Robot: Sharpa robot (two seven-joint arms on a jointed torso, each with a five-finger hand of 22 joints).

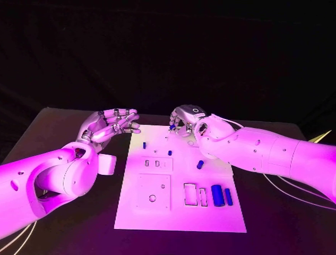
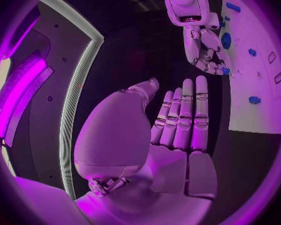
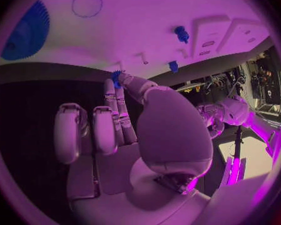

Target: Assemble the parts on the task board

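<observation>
The white task board (image 1: 179,212) lies in the middle of the black table. My right hand (image 1: 188,123) hovers over the board's far edge and pinches a small blue part (image 3: 115,77) between thumb and fingertip; the same part (image 2: 223,71) shows under that hand (image 2: 202,40) in the left wrist view. My left hand (image 1: 111,125) hangs just off the board's far left corner, fingers apart, holding nothing. Two small blue pegs (image 1: 145,144) (image 1: 169,152) stand near the far end. A short blue piece (image 1: 200,164) lies mid-right. Two blue cylinders (image 1: 217,195) (image 1: 228,196) lie beside rectangular slots.
A small white block (image 1: 108,163) near the board's left edge is part of my left forearm. A blue gear (image 3: 25,32) rests on the board near my right hand. Thin cables (image 1: 290,197) trail across the table on the right.
</observation>
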